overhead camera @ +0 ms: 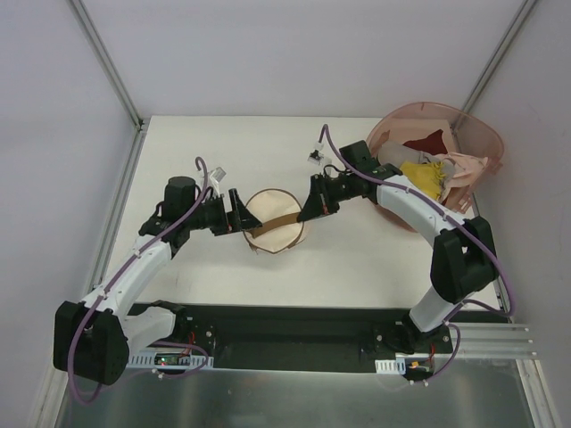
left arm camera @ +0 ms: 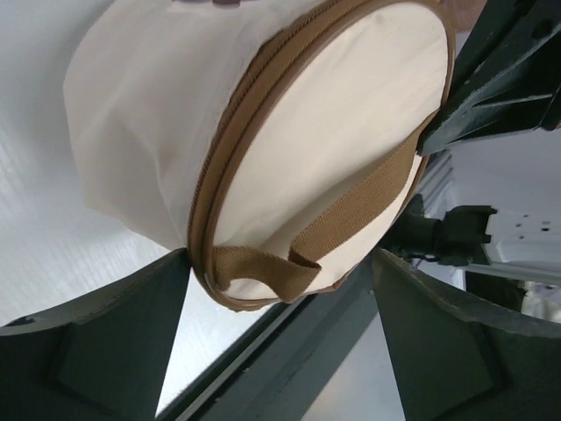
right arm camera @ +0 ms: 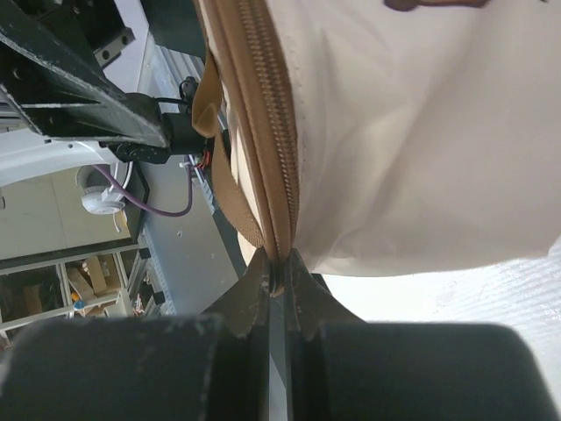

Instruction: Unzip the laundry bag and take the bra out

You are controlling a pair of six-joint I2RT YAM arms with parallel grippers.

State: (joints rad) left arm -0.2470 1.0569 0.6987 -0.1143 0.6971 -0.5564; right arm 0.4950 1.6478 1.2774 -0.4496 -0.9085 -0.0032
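The laundry bag [overhead camera: 275, 217] is a cream round pouch with brown zipper trim and a brown strap [left arm camera: 351, 219], held up above mid-table between both grippers. My left gripper [overhead camera: 243, 217] is open at its left side. In the left wrist view the bag [left arm camera: 333, 132] sits just ahead of the spread fingers [left arm camera: 114, 333], its rim touching the left fingertip. My right gripper [overhead camera: 312, 209] is at the bag's right side. In the right wrist view it [right arm camera: 279, 267] is shut on the brown zipper [right arm camera: 263, 114] at the bag's edge [right arm camera: 421, 132]. The zipper looks closed. The bra is hidden.
A large pink translucent basket [overhead camera: 477, 134] stands at the back right behind the right arm. It holds a yellow garment [overhead camera: 426, 176] and a dark red cloth [overhead camera: 428, 143]. White walls close in the table at the left, back and right.
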